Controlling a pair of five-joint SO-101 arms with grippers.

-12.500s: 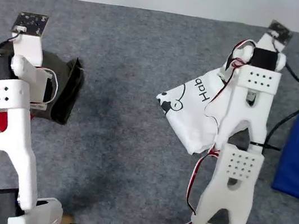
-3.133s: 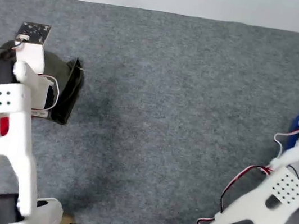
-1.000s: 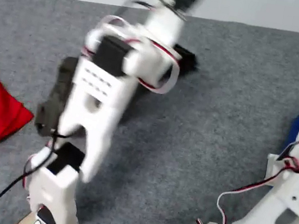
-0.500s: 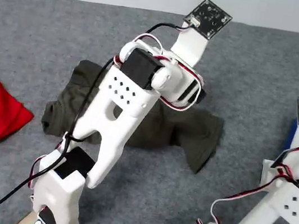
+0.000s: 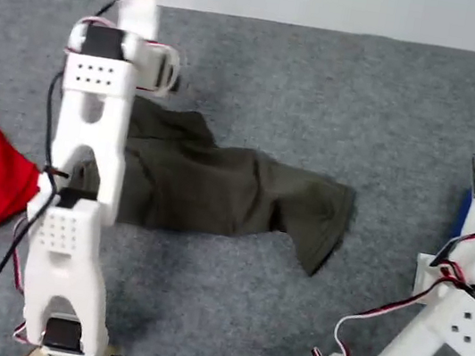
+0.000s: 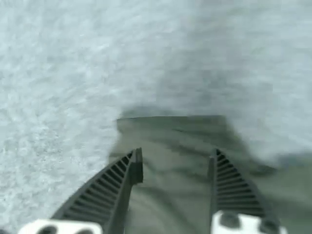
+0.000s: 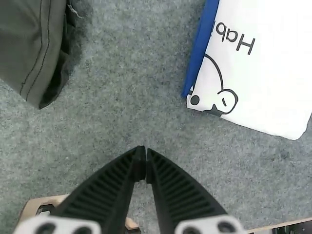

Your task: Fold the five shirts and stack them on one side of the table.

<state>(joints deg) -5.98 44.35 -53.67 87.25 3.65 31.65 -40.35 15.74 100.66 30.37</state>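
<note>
Beneath left gripper (image 6: 176, 157) (agape): olive shirt (image 5: 218, 188)

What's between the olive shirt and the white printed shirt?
Bare grey carpet, then the blue shirt's edge under the white shirt, per the right wrist view.

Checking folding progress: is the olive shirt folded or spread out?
Spread out, not folded: the olive shirt lies rumpled and stretched lengthwise across the middle of the table.
</note>
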